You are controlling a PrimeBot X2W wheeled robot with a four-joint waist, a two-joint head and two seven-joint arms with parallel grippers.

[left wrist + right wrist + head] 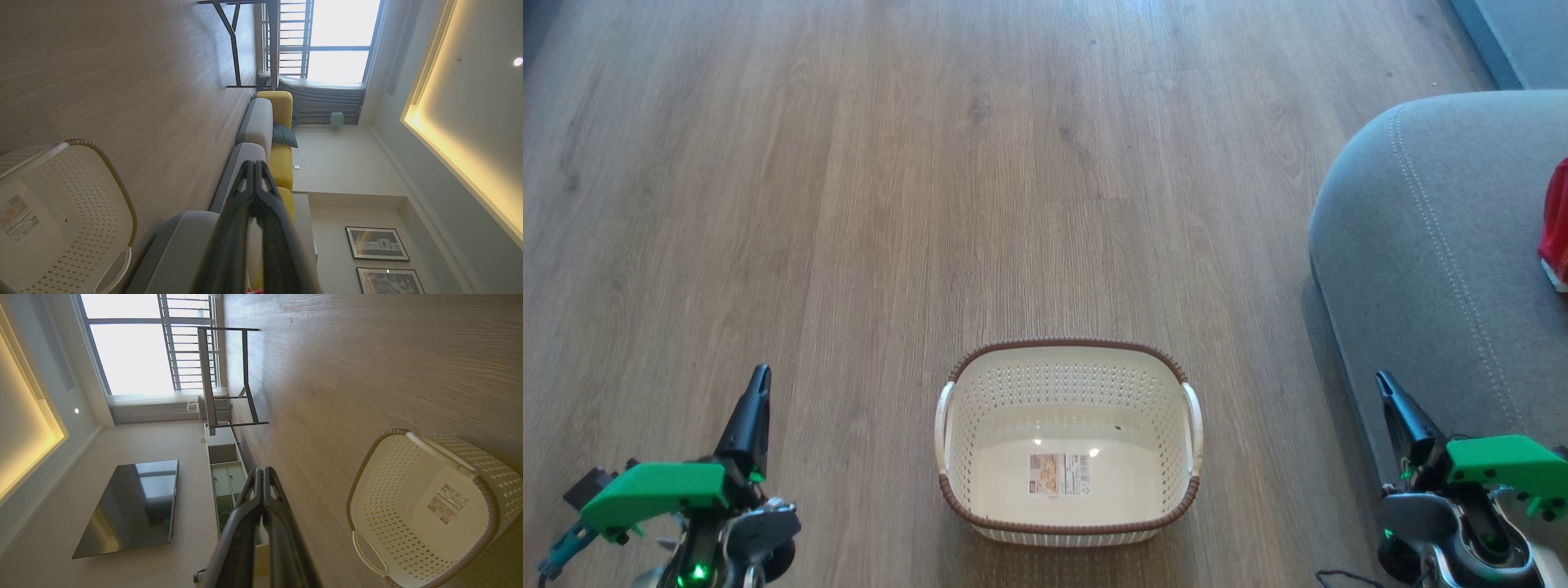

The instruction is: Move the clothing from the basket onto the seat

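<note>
One basket (1068, 384) on wood floor (849, 204).

Red clothing (1556, 224) on seat (1421, 245); basket (1068, 523) nearby

Head cam overhead, wrist cams sideways; basket (1066, 388) in all

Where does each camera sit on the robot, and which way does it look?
Head view: on the head, looking down at the floor, basket, seat and red clothing; left jaws and right jaws at the bottom corners.
Left wrist view: on the left wrist, looking along the shut left jaws, sideways towards the sofa and window.
Right wrist view: on the right wrist, looking along the shut right jaws towards the television.
Shared: all three see the empty basket.
</note>
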